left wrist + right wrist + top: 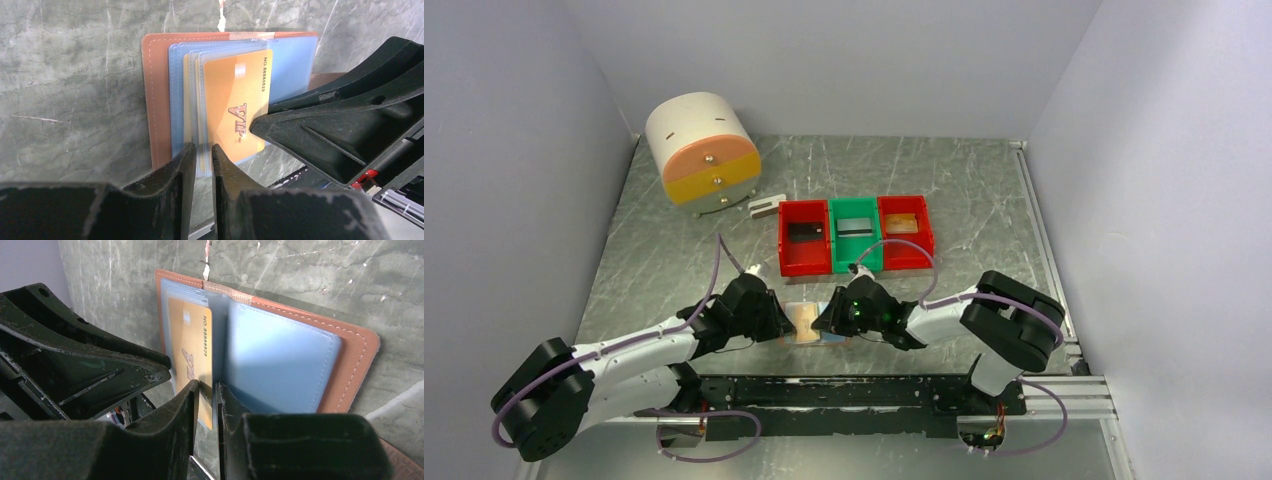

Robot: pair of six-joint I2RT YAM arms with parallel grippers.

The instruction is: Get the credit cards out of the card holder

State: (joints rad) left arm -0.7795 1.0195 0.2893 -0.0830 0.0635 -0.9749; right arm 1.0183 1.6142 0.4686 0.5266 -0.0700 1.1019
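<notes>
Top view: the wallet [804, 325] lies open on the table [984, 200] in front of the bins, between the left gripper [784, 322] and the right gripper [826, 322]. Beyond it, a black card [806, 231], a grey card [855, 226] and a gold card [902, 224] each lie in a bin.

Left wrist: the left fingers [182, 167] are part open at the near edge of the wallet's blue pockets [295, 65]. A yellow card [232, 100] sticks out of one pocket.

Right wrist: the right fingers are part open around the yellow card's near edge.

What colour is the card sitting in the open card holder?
Yellow-orange card with dark VIP lettering, clearest in the left wrist view.
</notes>
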